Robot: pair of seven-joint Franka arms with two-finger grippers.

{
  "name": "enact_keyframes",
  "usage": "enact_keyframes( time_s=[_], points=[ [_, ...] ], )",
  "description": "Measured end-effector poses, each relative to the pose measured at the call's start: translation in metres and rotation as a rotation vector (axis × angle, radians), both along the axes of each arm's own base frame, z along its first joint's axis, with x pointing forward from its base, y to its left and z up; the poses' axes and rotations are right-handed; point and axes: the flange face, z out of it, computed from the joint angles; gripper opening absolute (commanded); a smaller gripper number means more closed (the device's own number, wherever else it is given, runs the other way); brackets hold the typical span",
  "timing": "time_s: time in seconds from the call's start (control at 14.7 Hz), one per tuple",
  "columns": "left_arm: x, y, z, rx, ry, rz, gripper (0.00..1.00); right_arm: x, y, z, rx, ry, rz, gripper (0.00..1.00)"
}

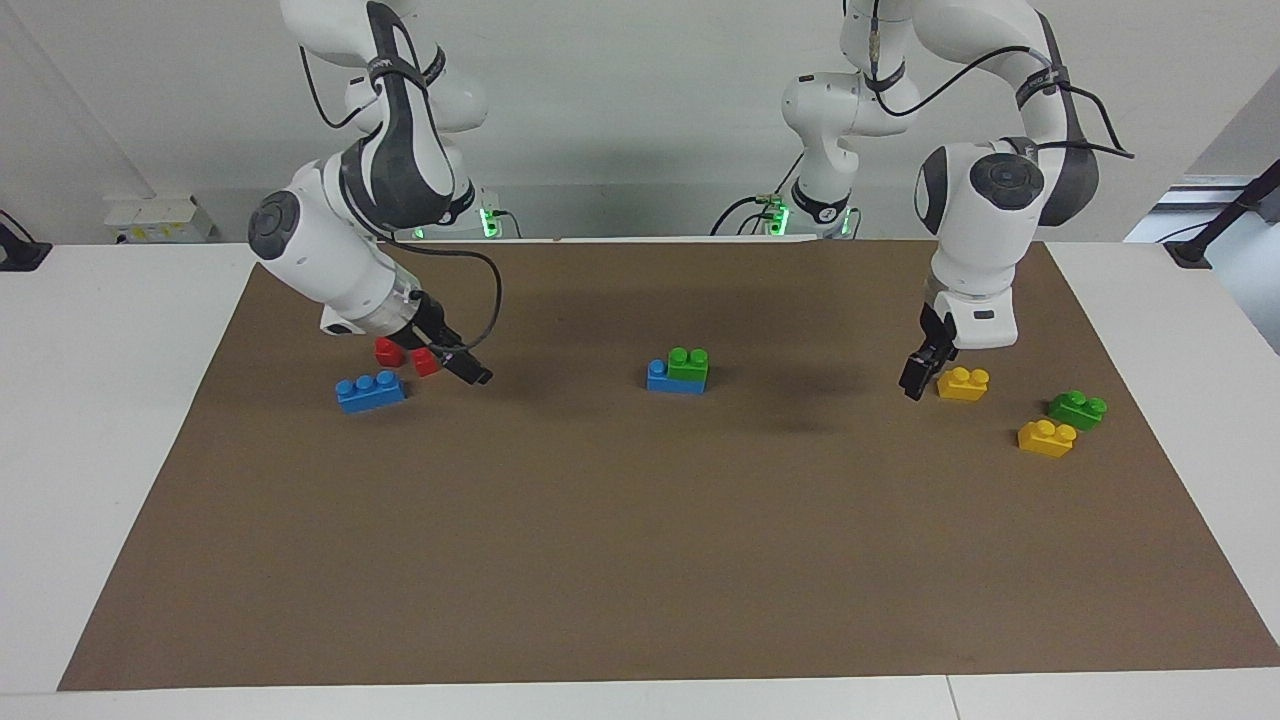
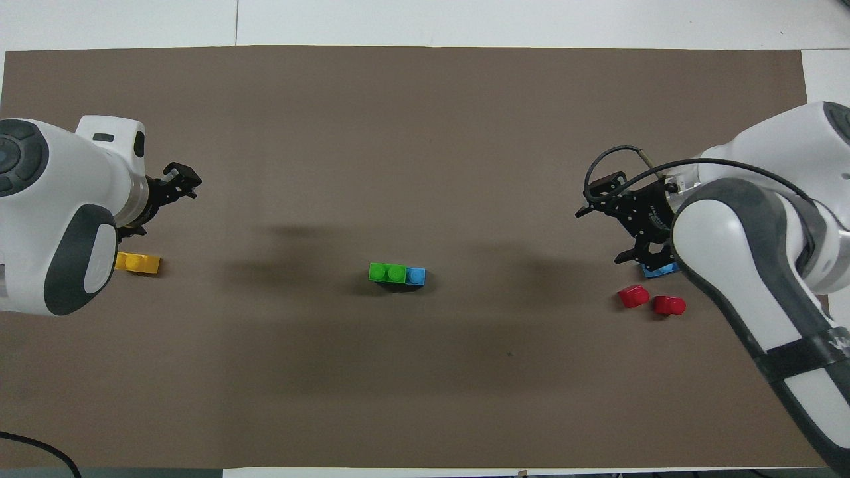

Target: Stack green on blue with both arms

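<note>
1. The left gripper (image 1: 918, 381) is held released, empty, beside a yellow brick (image 1: 963, 384).
2. The right gripper (image 1: 470, 368) is held released over the red pieces (image 1: 405, 355).
3. The green brick (image 1: 688, 364) is seated on the blue brick (image 1: 675, 378) mid-counter, so nothing needs gripping.

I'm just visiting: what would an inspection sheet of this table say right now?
Surface: brown mat on white table.
Job's things: green brick stacked on blue brick, mid-mat.
Clutter: spare blue brick, two red pieces, two yellow bricks, spare green brick.
Tools: left tool open beside a yellow brick; right tool open by the red pieces; both empty.
Cables: black, on the arms.
Surroundings: white wall.
</note>
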Motion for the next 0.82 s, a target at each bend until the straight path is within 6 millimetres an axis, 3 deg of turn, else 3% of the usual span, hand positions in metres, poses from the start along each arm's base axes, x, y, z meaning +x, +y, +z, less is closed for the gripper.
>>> enact_keyframes(
  time_s=[0.27,0.82],
  points=[
    [0.003,0.019,0.014,0.024,0.064,-0.228,1.0,0.004,-0.03,0.034,-0.027,-0.05,0.217,1.0],
    [0.002,0.036,0.059,-0.087,0.174,-0.435,1.0,-0.018,-0.053,0.088,-0.106,-0.127,0.611,1.0]
  ],
)
